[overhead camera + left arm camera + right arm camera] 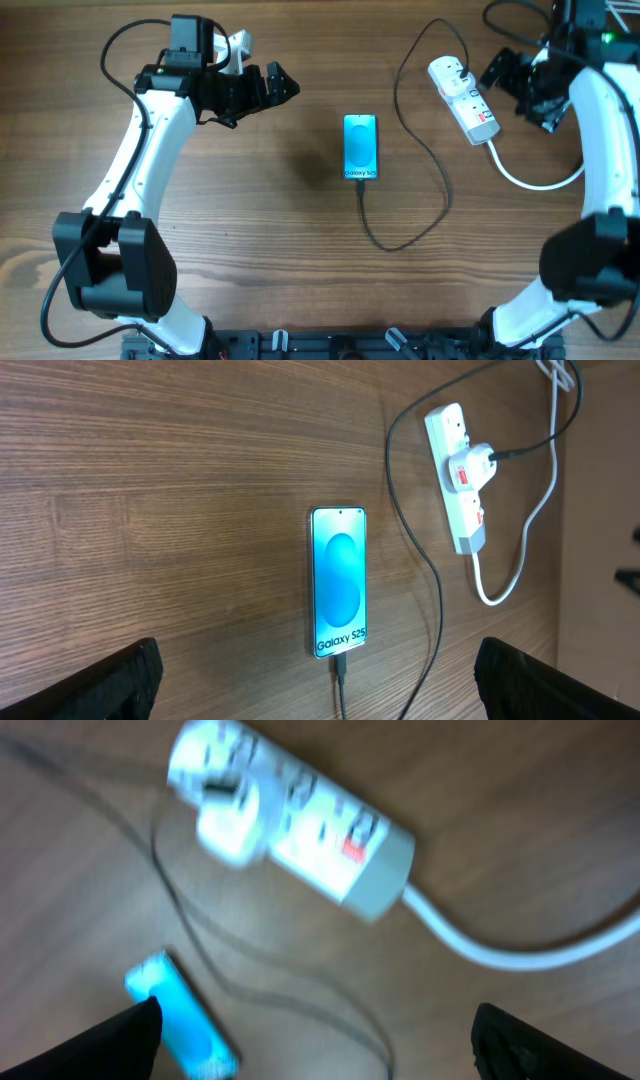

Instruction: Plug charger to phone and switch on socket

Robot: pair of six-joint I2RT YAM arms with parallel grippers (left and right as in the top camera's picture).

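The phone (360, 146) lies flat mid-table with a cyan screen; it also shows in the left wrist view (339, 582) and, blurred, in the right wrist view (180, 1017). The black charger cable (430, 150) has its connector in the phone's near short edge (340, 663) and loops right and up to a white plug on the socket (463, 98). The socket shows red switches (459, 478) (300, 820). My left gripper (282, 84) is open and empty, left of the phone. My right gripper (500, 72) is open and empty, just right of the socket.
A thick white cord (535, 180) runs from the socket's near end towards the right arm (520, 950). The wooden table (250, 220) carries nothing else. Black cables hang at the far right corner.
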